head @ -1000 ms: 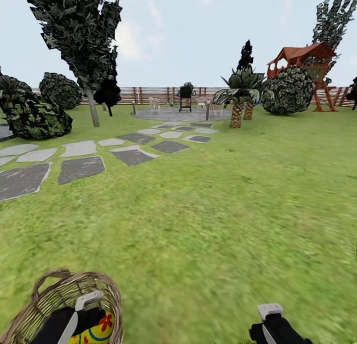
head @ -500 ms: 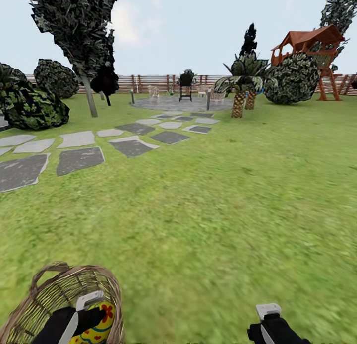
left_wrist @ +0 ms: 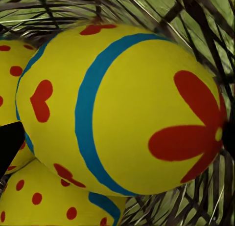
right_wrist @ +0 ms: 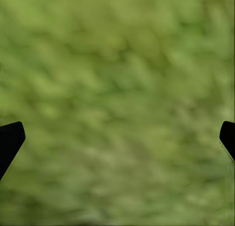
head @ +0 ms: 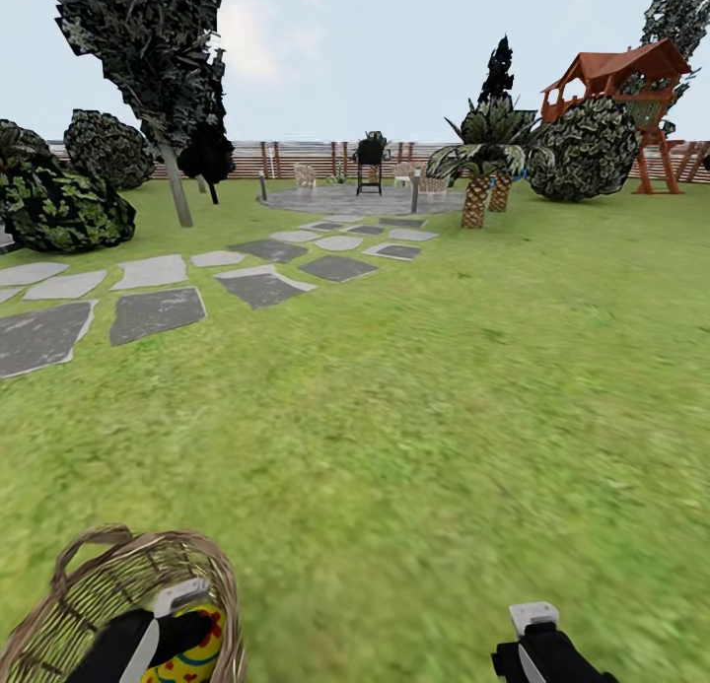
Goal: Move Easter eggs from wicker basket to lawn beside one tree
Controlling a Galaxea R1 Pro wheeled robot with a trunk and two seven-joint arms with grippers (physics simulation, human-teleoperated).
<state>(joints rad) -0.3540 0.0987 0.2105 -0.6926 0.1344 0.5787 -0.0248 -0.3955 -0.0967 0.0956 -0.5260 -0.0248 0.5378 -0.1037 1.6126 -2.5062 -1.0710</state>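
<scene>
The wicker basket (head: 94,589) sits at the bottom left of the head view on the lawn (head: 414,417). My left gripper (head: 182,624) reaches down inside it. A yellow Easter egg (left_wrist: 122,108) with a blue band and red flower lies between the wide-apart fingertips (left_wrist: 9,144), and the gripper is open. Two more eggs, one (left_wrist: 10,64) with red dots and another (left_wrist: 44,199), lie beside it against the wicker. My right gripper (right_wrist: 117,138) hangs open over bare grass, seen in the head view at the bottom right (head: 537,629). A slim-trunked dark tree (head: 176,185) stands far left.
Grey stepping stones (head: 158,313) run from the left to a round paved patio (head: 360,202) with a grill. Bushes (head: 59,210) flank the left. Short palms (head: 476,195), a big bush (head: 592,151) and a red-roofed playhouse (head: 621,72) stand far right before the fence.
The whole head view has shifted, with the far scene now sitting higher, so the camera moved. The basket and both grippers keep nearly the same places in the picture.
</scene>
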